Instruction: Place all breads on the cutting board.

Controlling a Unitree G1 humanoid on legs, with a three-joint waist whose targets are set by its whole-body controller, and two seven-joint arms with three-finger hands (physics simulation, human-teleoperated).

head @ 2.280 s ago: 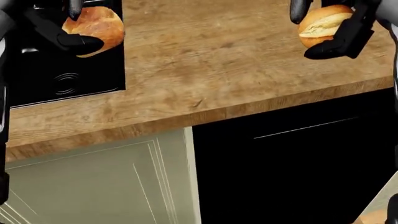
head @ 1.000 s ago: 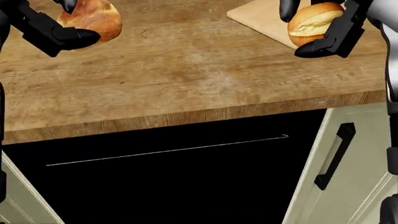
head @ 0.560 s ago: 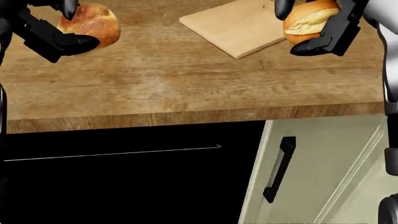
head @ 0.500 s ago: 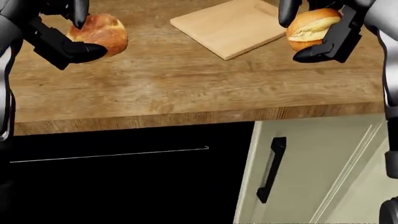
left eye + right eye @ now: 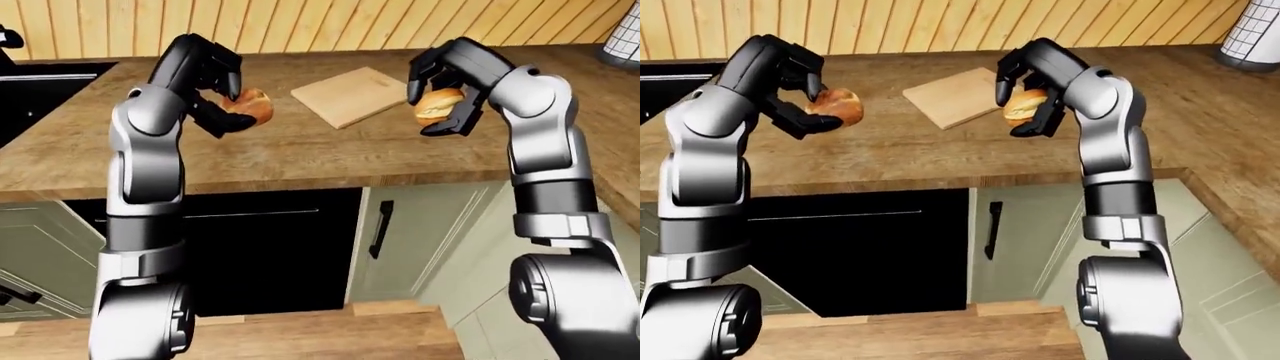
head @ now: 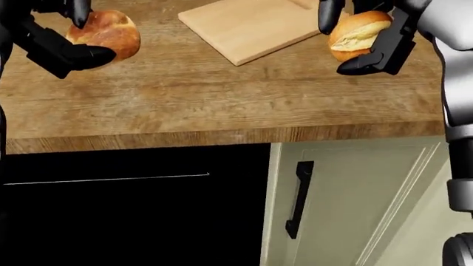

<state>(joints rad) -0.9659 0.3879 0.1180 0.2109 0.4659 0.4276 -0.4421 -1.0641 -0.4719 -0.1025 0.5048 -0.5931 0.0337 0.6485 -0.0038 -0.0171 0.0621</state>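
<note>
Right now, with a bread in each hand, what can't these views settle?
- Cutting board: its top is cut by the head view's upper edge.
- Left bread: the left hand's fingers hide its left side in the head view.
- Right bread: the right hand hides its far side.
- Object at top right: cropped by the right-eye view's edge, unidentifiable.

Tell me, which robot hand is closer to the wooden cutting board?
The right hand, holding a bread roll just past the cutting board's right edge. The left hand holds its golden roll farther off, to the board's left.
</note>
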